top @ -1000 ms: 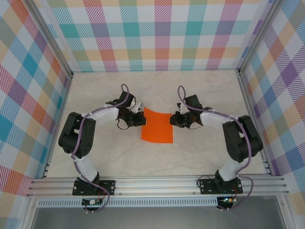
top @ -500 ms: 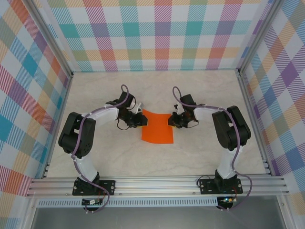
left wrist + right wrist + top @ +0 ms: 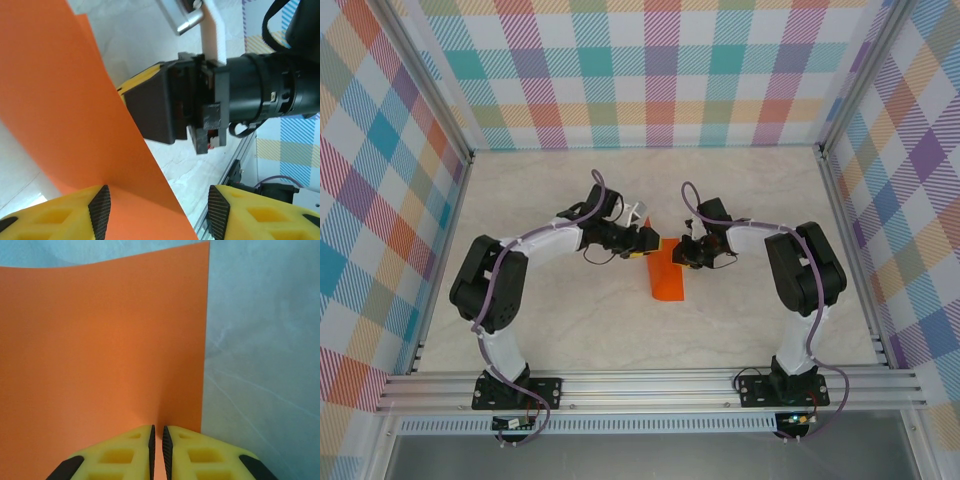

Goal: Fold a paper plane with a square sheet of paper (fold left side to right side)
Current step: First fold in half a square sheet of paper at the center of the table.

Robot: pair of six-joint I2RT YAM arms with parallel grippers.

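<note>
The orange square sheet of paper (image 3: 668,278) lies mid-table, its left half lifted and curled over to the right, so from above it looks like a narrow strip. My left gripper (image 3: 648,243) hovers at the sheet's upper left. In the left wrist view its jaws (image 3: 159,205) stand wide apart, and the raised sheet (image 3: 60,100) leans against the left finger (image 3: 100,207). My right gripper (image 3: 682,252) is at the sheet's right edge. In the right wrist view it (image 3: 158,432) is slightly open, fingertips down on the sheet just inside that edge.
The pale marble table top (image 3: 520,200) is walled by checked panels. An aluminium rail (image 3: 650,385) runs along the near edge by the arm bases. The right arm's black wrist housing (image 3: 260,85) sits close in front of my left gripper.
The left gripper swung right, carrying the sheet's left side up and over toward the right, and its jaws opened. The right gripper stayed slightly open, pressing on the sheet at the right edge.
</note>
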